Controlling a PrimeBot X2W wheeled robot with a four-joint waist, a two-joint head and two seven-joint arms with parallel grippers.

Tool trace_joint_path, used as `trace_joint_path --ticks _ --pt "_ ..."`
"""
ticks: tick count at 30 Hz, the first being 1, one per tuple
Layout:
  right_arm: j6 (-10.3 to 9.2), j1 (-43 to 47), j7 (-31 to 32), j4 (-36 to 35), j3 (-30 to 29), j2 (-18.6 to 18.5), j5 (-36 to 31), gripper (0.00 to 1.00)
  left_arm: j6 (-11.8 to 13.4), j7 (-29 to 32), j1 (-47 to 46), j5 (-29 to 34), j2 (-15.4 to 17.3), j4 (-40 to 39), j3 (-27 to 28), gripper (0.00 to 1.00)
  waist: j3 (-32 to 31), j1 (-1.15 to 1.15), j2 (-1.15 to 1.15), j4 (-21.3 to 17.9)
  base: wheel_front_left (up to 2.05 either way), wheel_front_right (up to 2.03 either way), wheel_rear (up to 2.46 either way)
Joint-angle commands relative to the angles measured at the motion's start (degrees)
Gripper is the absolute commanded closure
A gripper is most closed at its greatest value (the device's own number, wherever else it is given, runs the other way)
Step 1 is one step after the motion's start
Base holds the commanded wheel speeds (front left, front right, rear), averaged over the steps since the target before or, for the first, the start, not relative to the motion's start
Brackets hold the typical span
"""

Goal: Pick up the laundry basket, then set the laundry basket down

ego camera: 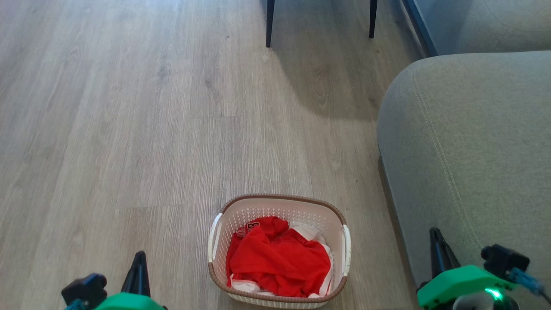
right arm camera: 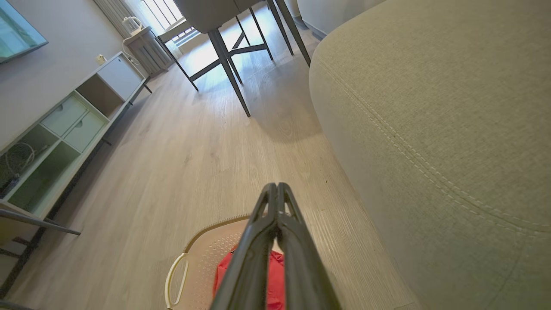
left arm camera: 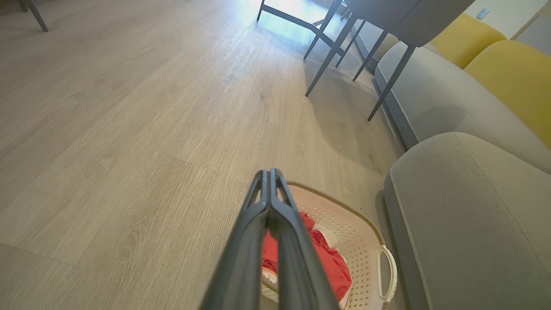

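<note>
Laundry basket (ego camera: 280, 212) standing on a wooden floor (ego camera: 129, 129) beside a grey sofa (ego camera: 473, 142).
The cream basket with a brown rim holds a red garment (ego camera: 275, 258) and sits low and central in the head view. The left gripper (ego camera: 138, 255) is to its left and the right gripper (ego camera: 434, 232) to its right, both apart from it. Each gripper's jaws are pressed together, holding nothing.

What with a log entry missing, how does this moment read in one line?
laundry basket: on floor, untouched | left pincer: shut | right pincer: shut
</note>
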Motion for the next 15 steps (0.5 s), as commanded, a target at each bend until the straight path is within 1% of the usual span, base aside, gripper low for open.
trace_joint_path --ticks 1,15 --pt "-0.02 -3.3 0.5 -1.6 -0.3 -1.0 2.3 1.00 -0.6 0.5 -3.2 -2.2 0.0 -1.5 1.3 1.00 0.0 0.00 0.00 0.0 0.00 0.00 0.00" --pt "-0.03 -4.3 2.4 -1.4 -1.2 -1.3 10.6 1.00 -1.7 2.6 -5.0 -10.8 -0.1 -1.0 2.6 1.00 0.3 0.00 0.00 -0.2 0.00 0.00 0.00"
